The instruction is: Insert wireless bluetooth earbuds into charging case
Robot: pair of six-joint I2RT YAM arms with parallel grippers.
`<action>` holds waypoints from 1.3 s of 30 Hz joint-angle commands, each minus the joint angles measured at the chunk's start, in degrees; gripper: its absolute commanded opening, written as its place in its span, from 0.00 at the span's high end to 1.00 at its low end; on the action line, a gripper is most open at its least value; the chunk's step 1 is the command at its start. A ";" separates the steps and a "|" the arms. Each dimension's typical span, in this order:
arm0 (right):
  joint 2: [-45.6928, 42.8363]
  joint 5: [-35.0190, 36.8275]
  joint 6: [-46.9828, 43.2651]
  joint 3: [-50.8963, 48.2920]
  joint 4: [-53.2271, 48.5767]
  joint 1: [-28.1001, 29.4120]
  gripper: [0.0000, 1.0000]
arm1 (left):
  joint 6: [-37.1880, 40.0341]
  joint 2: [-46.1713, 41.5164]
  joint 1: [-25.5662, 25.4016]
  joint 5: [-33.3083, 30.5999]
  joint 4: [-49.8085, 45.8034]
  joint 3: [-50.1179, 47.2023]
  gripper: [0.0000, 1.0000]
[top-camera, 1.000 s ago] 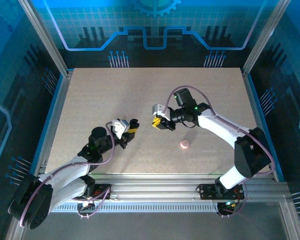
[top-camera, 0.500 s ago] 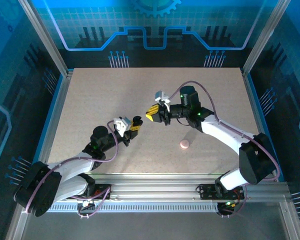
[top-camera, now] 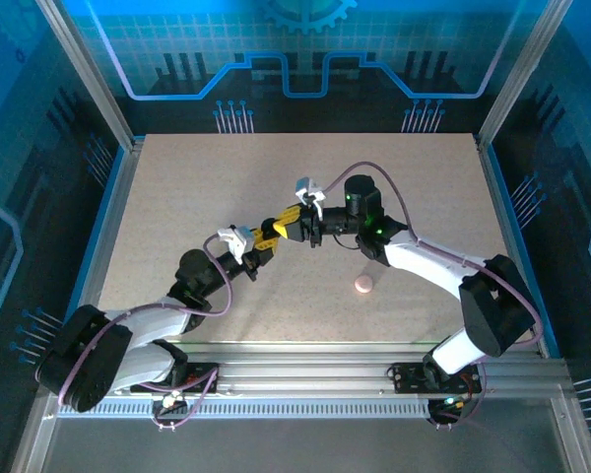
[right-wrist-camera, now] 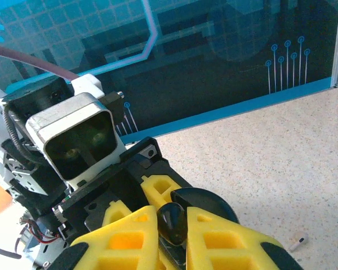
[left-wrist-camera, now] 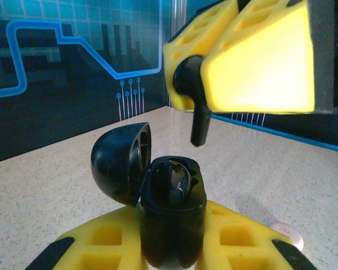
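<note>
We see the left gripper (left-wrist-camera: pixel 172 239) with its two yellow fingers (left-wrist-camera: pixel 98 242) pressed against the sides of the charging case (left-wrist-camera: pixel 172 216), so its jaws are pinching the case and holding it upright. The case's lid (left-wrist-camera: pixel 119 162) is swung open and leans off to one side of the jaws. The open well faces up. There is a dark shape inside it, and we cannot tell what that shape is.

Just above the open case hangs the right gripper (left-wrist-camera: pixel 217 62). Its jaws are closed on a small black earbud (left-wrist-camera: pixel 196 104). The round head of the earbud is caught between the yellow pads and its stem points down out of the jaws towards the well. We can see a gap between the stem's tip and the case, so the two are apart.

From the right wrist, we look down along that gripper's own fingers (right-wrist-camera: pixel 124 236). The earbud (right-wrist-camera: pixel 172 221) is wedged in the narrow slot between them. The round black case (right-wrist-camera: pixel 208 203) sits directly beyond the fingertips, with the left arm's wrist camera (right-wrist-camera: pixel 79 140) behind it.

From above, the two grippers meet tip to tip over the middle of the table (top-camera: pixel 197 187), the left gripper (top-camera: pixel 264 238) just beside the right gripper (top-camera: pixel 288 225). A small pink disc (top-camera: pixel 363 284) lies on the table well apart from both sets of jaws.
</note>
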 commanded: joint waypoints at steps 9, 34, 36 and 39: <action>1.12 0.84 3.23 -1.20 5.13 1.30 0.85 | -2.00 1.08 -0.39 1.19 7.95 0.09 0.93; -0.03 1.68 4.35 -4.68 4.24 0.61 0.79 | -2.97 2.06 -0.35 1.07 13.17 -0.40 0.93; -0.03 1.75 4.48 -4.59 4.30 0.52 0.76 | -3.03 1.88 -0.37 1.15 13.10 -0.40 0.93; -0.08 2.12 4.74 -4.48 4.32 0.47 0.71 | -3.05 1.74 -0.39 1.28 13.10 -0.45 0.93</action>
